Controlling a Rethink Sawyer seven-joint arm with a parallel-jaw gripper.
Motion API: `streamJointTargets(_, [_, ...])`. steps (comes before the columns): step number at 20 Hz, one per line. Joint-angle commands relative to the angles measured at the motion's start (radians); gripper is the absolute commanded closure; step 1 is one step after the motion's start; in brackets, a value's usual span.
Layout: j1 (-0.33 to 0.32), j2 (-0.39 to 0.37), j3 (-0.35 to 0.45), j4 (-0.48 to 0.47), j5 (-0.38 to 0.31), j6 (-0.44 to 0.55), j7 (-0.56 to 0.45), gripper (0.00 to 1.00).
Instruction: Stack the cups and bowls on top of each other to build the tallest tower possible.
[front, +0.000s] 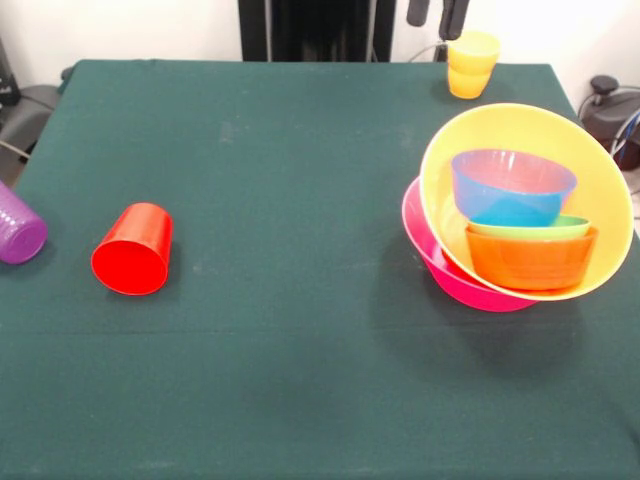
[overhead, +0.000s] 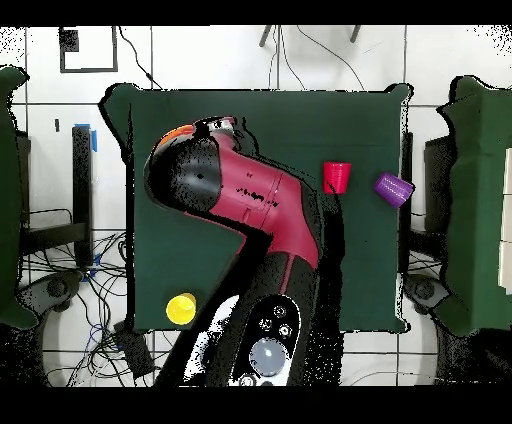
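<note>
The tower stands at the right in the front view: a large pink bowl (front: 440, 268) holds a tilted large yellow-orange bowl (front: 600, 190). Inside it are a small blue bowl (front: 513, 185), a light green bowl (front: 530, 226) and a small orange bowl (front: 530, 258). The small green bowl is partly hidden. A yellow cup (front: 473, 48) sits at the far edge, and it also shows in the overhead view (overhead: 181, 309). A red cup (front: 132, 250) (overhead: 337, 177) and a purple cup (front: 18, 227) (overhead: 394, 189) lie on their sides. My gripper (front: 436, 12) shows only its tips, open and empty, high above the table.
The green table (front: 300, 150) is bare between the red cup and the bowls. In the overhead view my red arm (overhead: 250, 200) covers the bowls. Cables and a dark device (front: 610, 110) lie off the table's right edge.
</note>
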Motion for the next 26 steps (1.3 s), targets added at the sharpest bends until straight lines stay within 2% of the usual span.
streamJointTargets(1, [0.02,0.021,0.099,0.133,-0.066,-0.06,0.02,0.0])
streamJointTargets(10, [0.055,0.03,0.082,0.177,-0.051,-0.109,0.079,0.0])
streamJointTargets(19, [0.047,0.046,0.11,0.229,-0.036,-0.205,0.087,0.0])
streamJointTargets(26, [0.067,0.049,0.099,0.262,-0.025,-0.227,0.108,0.0])
